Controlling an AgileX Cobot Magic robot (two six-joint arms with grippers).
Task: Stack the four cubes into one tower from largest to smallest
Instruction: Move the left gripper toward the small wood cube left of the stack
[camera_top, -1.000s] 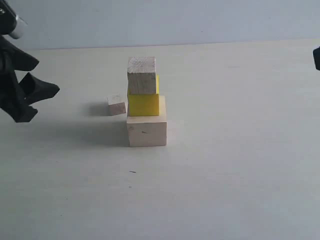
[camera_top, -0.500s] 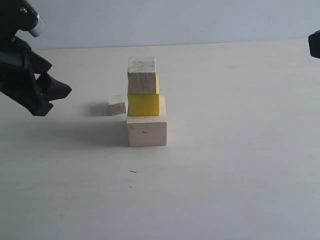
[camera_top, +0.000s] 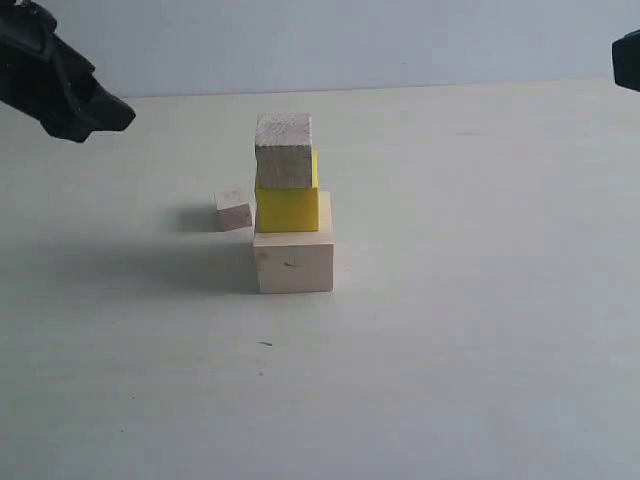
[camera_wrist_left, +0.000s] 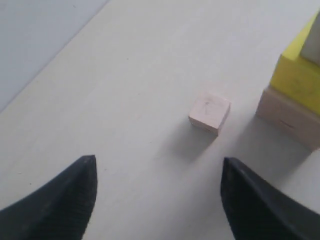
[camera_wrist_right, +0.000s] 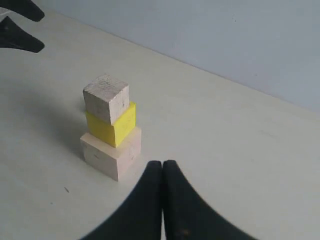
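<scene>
Tower (camera_top: 290, 205) of three stands on the table (camera_top: 460, 310): large cube (camera_top: 293, 262), yellow cube (camera_top: 287, 209), small cube (camera_top: 284, 152) on top. Smallest cube (camera_top: 233, 211) lies near it, apart. Left fingers (camera_wrist_left: 60, 210) spread wide, empty; right fingers (camera_wrist_right: 147, 200) pressed together.

Tower (camera_wrist_left: 295, 82) cropped in left wrist view; hides smallest cube (camera_top: 233, 210) from right wrist view.

You have a large cube (camera_top: 293, 263) in pale bare wood, carrying one small dark mark (camera_top: 289, 265) on its front face. The yellow cube (camera_top: 287, 209) is bright and uniform. The small cube (camera_top: 283, 150) is pale wood with faint grain. The smallest cube (camera_top: 234, 211) is pale, slightly pinkish wood. Your table (camera_top: 450, 300) is off-white and the wall (camera_top: 350, 40) pale grey-blue. The left gripper (camera_wrist_left: 158, 161) and right gripper (camera_wrist_right: 162, 165) are matte black.
</scene>
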